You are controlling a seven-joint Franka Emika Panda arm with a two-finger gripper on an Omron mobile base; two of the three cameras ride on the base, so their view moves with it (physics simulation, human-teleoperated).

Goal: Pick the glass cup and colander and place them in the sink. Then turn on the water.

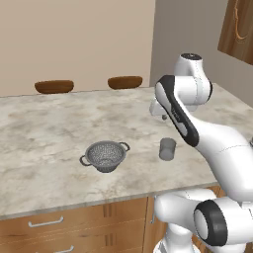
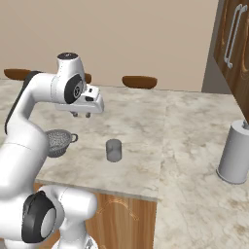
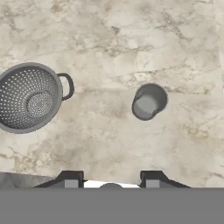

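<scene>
Gripper (image 3: pixel 109 181) hangs above translucent grey glass cup (image 3: pixel 148 102), perforated colander (image 3: pixel 29 97).

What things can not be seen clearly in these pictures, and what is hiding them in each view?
- Colander: in the right base view the arm covers its left part; in the hand view the left edge cuts its rim.
- Gripper: in the left base view the forearm hides its fingers.
- Grey canister: its right side is cut off by the right edge of the right base view.
- Glass cup: small and translucent, but the hand view shows nothing is inside.
</scene>
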